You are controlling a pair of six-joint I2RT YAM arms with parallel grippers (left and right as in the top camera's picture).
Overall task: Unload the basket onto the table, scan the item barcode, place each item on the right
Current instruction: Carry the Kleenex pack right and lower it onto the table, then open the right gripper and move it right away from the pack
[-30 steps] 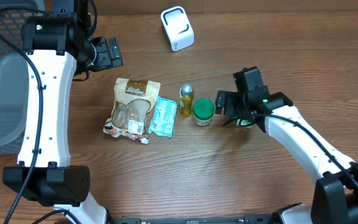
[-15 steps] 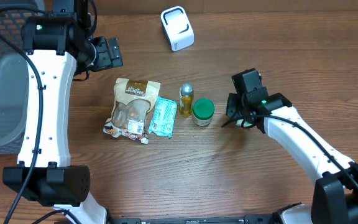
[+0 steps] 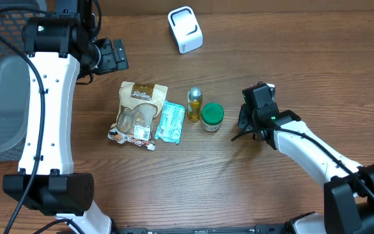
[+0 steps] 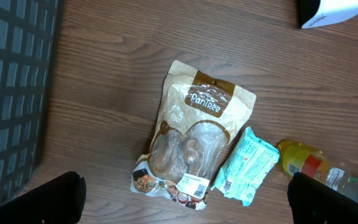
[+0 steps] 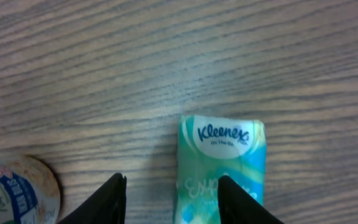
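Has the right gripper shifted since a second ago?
Yes. In the overhead view the right gripper has pulled away from the green-lidded jar, toward the picture's right edge.

Bright, even light covers the wooden table (image 3: 174, 188). Shadows on it are soft and faint, with a thin one just beside the right arm (image 3: 304, 146). The overhead and left wrist views are sharp. The right wrist view is slightly soft, and the right tool (image 5: 171, 186) shows as dark, blurred fingers.
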